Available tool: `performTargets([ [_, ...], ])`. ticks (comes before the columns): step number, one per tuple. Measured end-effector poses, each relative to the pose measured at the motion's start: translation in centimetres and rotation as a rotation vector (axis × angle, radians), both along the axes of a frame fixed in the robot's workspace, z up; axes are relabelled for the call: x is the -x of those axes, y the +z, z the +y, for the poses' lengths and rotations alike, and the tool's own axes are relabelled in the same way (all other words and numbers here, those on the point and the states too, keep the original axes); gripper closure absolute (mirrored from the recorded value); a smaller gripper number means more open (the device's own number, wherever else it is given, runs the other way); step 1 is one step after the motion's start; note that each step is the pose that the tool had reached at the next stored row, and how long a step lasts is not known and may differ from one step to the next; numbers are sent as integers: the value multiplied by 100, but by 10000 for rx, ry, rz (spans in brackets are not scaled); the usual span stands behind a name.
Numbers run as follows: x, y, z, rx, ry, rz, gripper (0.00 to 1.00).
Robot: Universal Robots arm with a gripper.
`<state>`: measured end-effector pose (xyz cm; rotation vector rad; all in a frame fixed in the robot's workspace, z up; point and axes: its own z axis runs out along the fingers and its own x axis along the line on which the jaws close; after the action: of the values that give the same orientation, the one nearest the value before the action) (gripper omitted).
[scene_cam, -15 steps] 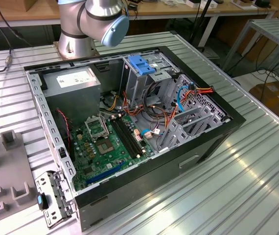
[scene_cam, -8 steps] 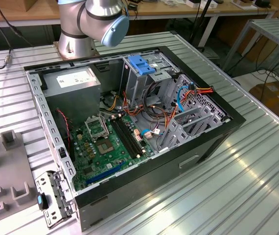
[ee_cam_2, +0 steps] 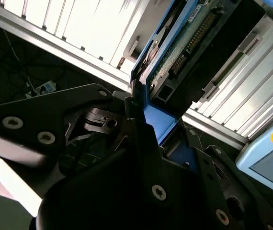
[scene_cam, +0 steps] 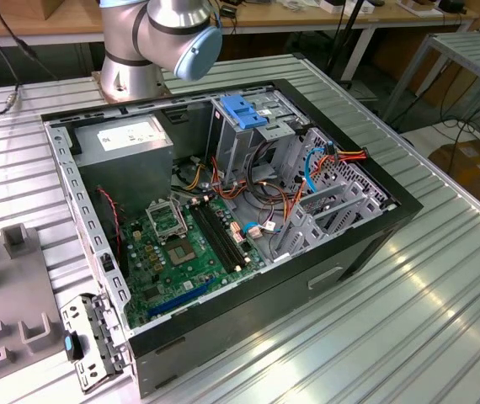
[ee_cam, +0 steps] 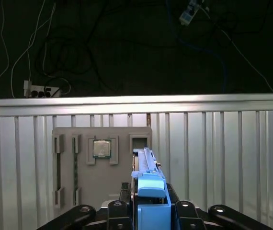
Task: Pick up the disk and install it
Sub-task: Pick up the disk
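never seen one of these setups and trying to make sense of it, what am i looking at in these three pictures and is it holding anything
This is a robot arm standing on a ribbed metal table. The exterior view comes from a camera off the arm. It shows an open computer case lying on the table, with its green board exposed. The two wrist views come from cameras that ride on the arm near its tool, the part that grasps. In both wrist views the tool is closed on the disk, a flat hard drive with blue rails along its edges. Beyond it, the first wrist view shows a grey tray on the table with a square chip seated in it.
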<state>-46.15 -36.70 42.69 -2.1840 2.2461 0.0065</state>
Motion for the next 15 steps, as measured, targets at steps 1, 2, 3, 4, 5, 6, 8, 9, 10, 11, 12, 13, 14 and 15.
performTargets([
  [1, 0, 25, 0, -1, 0, -1, 63],
  [2, 0, 43, 0, -1, 0, -2, 63],
  [3, 0, 71, 0, 0, 0, -1, 63],
  [4, 0, 90, 0, 0, 0, 0, 63],
  [5, 0, 121, 0, -1, 0, -1, 63],
  [6, 0, 164, 0, -1, 0, -1, 63],
  [8, 0, 232, 0, 0, 0, -1, 63],
  [9, 0, 249, 0, 0, -1, 0, 63],
  [10, 0, 267, 0, -1, 0, -1, 63],
  [11, 0, 282, 0, 0, 0, 0, 63],
  [12, 0, 282, 0, -1, 0, -2, 63],
  [13, 0, 283, 0, -1, 0, -1, 63],
  [14, 0, 284, 0, -1, 0, -1, 63],
  [15, 0, 284, 0, -1, 0, -1, 63],
])
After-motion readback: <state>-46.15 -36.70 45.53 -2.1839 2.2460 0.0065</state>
